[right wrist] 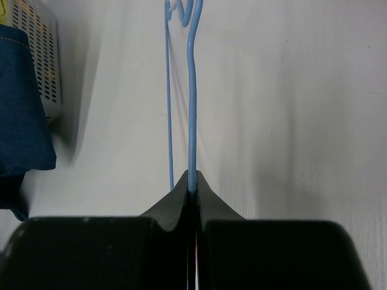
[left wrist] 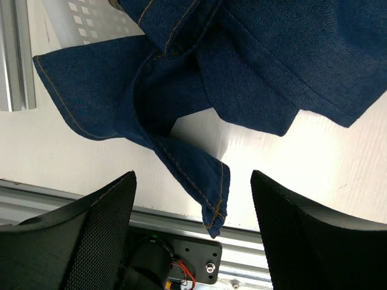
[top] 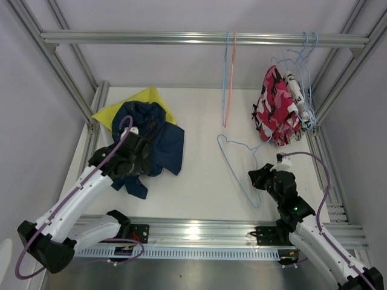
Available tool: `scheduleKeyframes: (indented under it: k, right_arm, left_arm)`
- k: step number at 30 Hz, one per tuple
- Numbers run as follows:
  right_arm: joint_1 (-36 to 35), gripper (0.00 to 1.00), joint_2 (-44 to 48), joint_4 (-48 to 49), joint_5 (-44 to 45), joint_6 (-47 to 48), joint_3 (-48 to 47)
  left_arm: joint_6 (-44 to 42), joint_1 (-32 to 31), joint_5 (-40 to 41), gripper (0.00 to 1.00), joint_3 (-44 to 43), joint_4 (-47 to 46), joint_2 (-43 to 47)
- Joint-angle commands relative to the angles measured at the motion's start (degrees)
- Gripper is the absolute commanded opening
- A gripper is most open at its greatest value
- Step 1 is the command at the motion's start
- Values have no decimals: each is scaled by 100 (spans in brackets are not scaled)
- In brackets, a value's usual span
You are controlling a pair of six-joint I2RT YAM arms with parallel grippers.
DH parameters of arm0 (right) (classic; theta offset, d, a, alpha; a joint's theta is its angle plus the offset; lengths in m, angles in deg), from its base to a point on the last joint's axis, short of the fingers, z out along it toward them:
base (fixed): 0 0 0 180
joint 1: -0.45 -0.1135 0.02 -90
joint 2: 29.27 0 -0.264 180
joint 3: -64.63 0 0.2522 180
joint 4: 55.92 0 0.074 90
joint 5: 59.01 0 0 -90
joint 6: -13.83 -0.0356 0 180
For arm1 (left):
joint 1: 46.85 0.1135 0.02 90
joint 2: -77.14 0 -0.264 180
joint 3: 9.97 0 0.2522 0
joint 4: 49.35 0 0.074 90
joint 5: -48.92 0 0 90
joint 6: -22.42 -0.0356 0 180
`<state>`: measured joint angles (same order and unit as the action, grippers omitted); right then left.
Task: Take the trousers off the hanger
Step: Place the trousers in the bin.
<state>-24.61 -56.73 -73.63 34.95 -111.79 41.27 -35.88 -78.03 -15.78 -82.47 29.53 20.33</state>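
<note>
Fingers of right gripper (right wrist: 191,183) clenched on bare blue wire hanger (right wrist: 191,90), held low at 4 o'clock, hook toward 2; left gripper (left wrist: 192,193) spread wide over navy trousers (top: 163,142), heaped at 10 o'clock on yellow pair (top: 145,98). Judgement: park hanger clear of cloth, then slide pink camouflage pair (top: 275,109) off sideways, not yanking. It hangs at 2 o'clock, long axis roughly vertical, drooping downward.
</note>
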Motion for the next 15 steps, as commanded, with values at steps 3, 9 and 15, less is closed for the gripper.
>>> scheduleKeyframes:
  k: [3, 9, 15]
  right_arm:
    - [27, 0, 13, 254, -80, -51, -6]
    - [45, 0, 22, 219, -107, -51, -6]
    - [71, 0, 31, 175, -115, -42, -15]
  left_arm:
    - [29, -37, -60, 76, 56, -70, -189]
    - [3, -37, -349, 34, 231, -281, -541]
    - [2, -46, -569, 10, 267, -342, -524]
